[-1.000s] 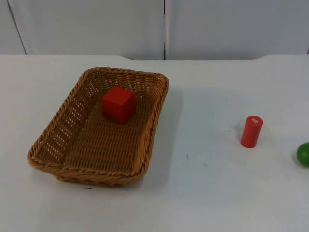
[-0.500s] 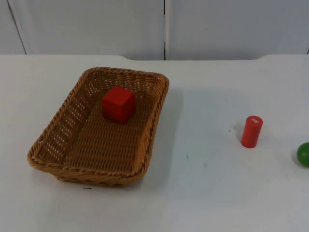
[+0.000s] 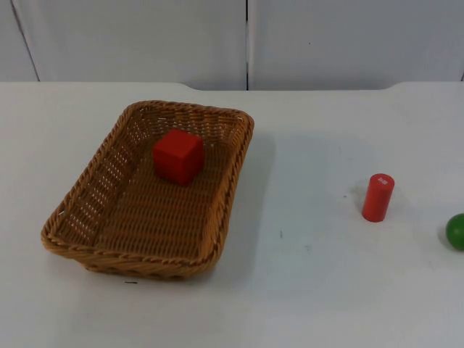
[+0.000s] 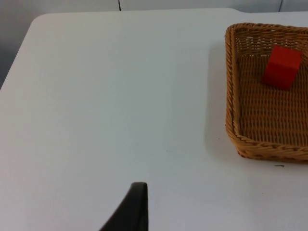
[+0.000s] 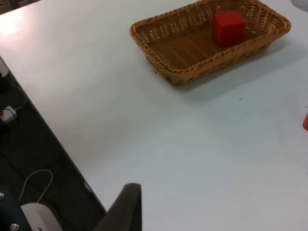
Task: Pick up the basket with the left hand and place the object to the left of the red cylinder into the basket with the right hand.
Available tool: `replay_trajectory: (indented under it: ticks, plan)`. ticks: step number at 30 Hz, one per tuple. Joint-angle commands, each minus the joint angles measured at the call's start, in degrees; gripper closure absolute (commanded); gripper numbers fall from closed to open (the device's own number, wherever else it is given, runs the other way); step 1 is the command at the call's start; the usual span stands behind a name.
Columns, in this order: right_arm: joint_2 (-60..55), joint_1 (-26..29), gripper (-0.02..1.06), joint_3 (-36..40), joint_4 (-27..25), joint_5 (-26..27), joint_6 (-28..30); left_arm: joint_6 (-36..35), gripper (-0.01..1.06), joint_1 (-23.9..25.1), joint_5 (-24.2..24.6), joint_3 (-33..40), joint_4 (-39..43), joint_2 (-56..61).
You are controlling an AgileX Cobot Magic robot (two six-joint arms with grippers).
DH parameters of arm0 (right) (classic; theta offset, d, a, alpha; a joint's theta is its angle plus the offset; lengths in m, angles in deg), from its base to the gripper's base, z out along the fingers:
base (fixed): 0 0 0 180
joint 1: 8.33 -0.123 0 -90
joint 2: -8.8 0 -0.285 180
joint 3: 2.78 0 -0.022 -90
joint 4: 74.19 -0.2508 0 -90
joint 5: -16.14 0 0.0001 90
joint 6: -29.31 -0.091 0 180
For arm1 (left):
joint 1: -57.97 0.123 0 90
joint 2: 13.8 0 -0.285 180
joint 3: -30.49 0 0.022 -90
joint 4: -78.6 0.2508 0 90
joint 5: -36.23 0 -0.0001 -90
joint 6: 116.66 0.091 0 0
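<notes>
A brown wicker basket [image 3: 190,108] rests on the white table, left of centre, with a red cube [image 3: 177,155] lying inside near its far end. The red cylinder [image 3: 378,197] stands upright at the right. From the left wrist view, the basket [image 4: 231,96] and cube [image 4: 281,67] lie well away from my left gripper [image 4: 132,211], which waits over bare table. My right gripper [image 5: 125,209] hangs near the table's edge, far from the basket [image 5: 149,50], the cube [image 5: 229,28] and the cylinder [image 5: 305,121].
A green ball [image 3: 456,231] lies right of the cylinder at the picture's edge. The grey partition wall [image 3: 246,43] closes the far side. In the right wrist view the table edge [image 5: 57,144] drops to a dark floor.
</notes>
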Motion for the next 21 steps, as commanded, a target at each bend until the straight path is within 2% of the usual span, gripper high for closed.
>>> replay_trajectory:
  ticks: [1, 4, 16, 19, 21]
  plan:
    - [0.22, -0.1, 0.05, 0.14, 0.54, 0.15, -0.59, -0.27, 0.0, 0.06, -0.65, 0.37, -0.55, 0.26]
    - [0.22, -0.1, 0.05, 0.14, -0.78, 0.15, 1.4, -0.27, 0.0, 0.06, -0.65, 0.37, -0.55, 0.26]
    - [0.22, -0.1, 0.05, 0.14, -0.67, 0.15, 1.36, -0.27, 0.0, 0.06, -0.65, 0.37, -0.55, 0.26]
    - [0.22, -0.1, -0.01, 0.14, -0.67, 0.15, 1.36, -0.27, 0.0, 0.06, -0.65, 0.37, -0.55, 0.26]
    - [0.22, -0.1, -0.01, 0.14, -0.67, 0.15, 1.36, -0.27, 0.0, 0.06, -0.65, 0.37, -0.55, 0.26]
